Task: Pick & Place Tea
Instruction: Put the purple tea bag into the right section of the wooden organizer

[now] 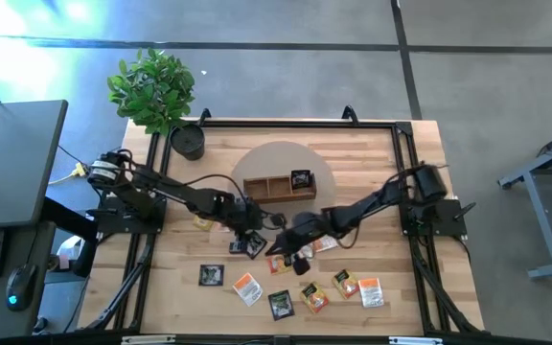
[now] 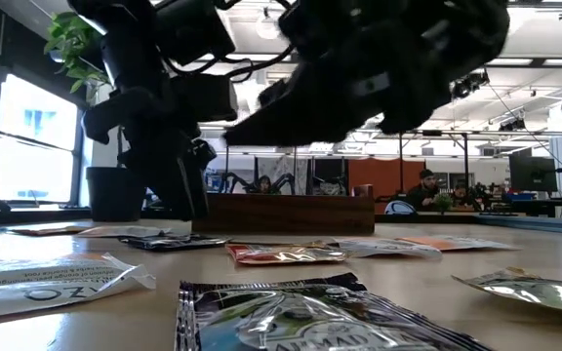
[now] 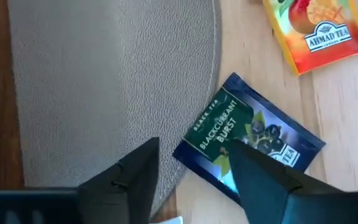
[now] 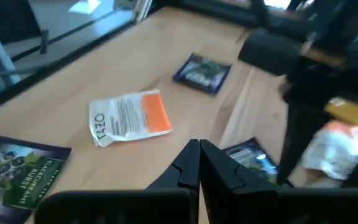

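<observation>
Left wrist view | left gripper [image 3: 191, 171] spread over black packet [image 3: 247, 140] at mat [image 3: 110, 81] edge, poised for pickup | right gripper [image 4: 199, 163] pressed together, empty, near mat.

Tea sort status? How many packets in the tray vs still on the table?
Done: one dark packet sits in the wooden tray's right compartment.

In hand: nothing. The left claw is open over a blackcurrant packet at the grey mat's edge. The right claw is shut and empty.

Left: about a dozen packets lie on the table.

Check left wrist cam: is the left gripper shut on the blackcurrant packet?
No. The left gripper is open above the blackcurrant packet, holding nothing.
</observation>
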Controlling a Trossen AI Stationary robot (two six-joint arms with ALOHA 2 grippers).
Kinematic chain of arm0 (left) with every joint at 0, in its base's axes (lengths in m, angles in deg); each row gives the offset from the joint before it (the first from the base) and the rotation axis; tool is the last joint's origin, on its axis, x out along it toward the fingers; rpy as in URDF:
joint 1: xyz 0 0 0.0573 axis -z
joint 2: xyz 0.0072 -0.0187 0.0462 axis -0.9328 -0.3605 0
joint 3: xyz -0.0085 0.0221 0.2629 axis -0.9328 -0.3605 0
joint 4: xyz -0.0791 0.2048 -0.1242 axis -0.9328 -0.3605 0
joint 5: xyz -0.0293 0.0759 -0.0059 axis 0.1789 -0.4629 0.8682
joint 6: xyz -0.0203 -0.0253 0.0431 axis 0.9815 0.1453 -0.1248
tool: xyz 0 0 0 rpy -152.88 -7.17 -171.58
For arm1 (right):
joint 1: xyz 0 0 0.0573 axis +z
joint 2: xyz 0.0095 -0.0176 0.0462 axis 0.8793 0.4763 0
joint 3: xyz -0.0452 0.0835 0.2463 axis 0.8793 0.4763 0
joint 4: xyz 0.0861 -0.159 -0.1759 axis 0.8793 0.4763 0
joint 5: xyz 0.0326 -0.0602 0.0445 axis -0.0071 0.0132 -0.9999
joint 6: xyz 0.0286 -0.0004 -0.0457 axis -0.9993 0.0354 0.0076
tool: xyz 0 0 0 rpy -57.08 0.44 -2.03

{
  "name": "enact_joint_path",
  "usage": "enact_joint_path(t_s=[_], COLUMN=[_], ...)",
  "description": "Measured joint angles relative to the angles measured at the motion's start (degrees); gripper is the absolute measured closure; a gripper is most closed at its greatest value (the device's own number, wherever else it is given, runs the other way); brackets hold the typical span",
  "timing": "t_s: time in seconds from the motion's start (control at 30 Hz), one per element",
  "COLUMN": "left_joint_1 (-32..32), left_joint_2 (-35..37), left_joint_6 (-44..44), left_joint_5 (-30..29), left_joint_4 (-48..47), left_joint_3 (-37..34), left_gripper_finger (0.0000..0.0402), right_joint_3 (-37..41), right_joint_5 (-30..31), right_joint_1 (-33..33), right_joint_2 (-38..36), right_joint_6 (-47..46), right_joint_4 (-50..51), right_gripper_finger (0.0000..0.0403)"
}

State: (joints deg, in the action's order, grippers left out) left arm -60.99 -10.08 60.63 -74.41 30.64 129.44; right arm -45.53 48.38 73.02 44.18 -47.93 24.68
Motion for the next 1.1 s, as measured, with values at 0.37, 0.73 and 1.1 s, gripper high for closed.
enact_joint_path(t_s=[0.37,0.73,1.1], left_joint_1=[0.0,0.0,-0.1], left_joint_2=[-3.9,-4.9,-5.0], left_joint_6=[-0.3,-0.3,-0.3], left_joint_5=[-1.5,-1.2,0.6], left_joint_4=[-1.0,1.3,2.2], left_joint_3=[0.3,0.1,0.0], left_gripper_finger=[0.0166,0.0209,0.0286], right_joint_3=[-8.7,-8.7,-8.7], right_joint_5=[1.7,8.7,11.7], right_joint_1=[0.3,-0.4,-1.1], right_joint_2=[8.8,8.9,8.8], right_joint_6=[-2.0,-2.2,-2.0], right_joint_4=[8.2,14.1,16.4], right_gripper_finger=[0.0402,0.0402,0.0402])
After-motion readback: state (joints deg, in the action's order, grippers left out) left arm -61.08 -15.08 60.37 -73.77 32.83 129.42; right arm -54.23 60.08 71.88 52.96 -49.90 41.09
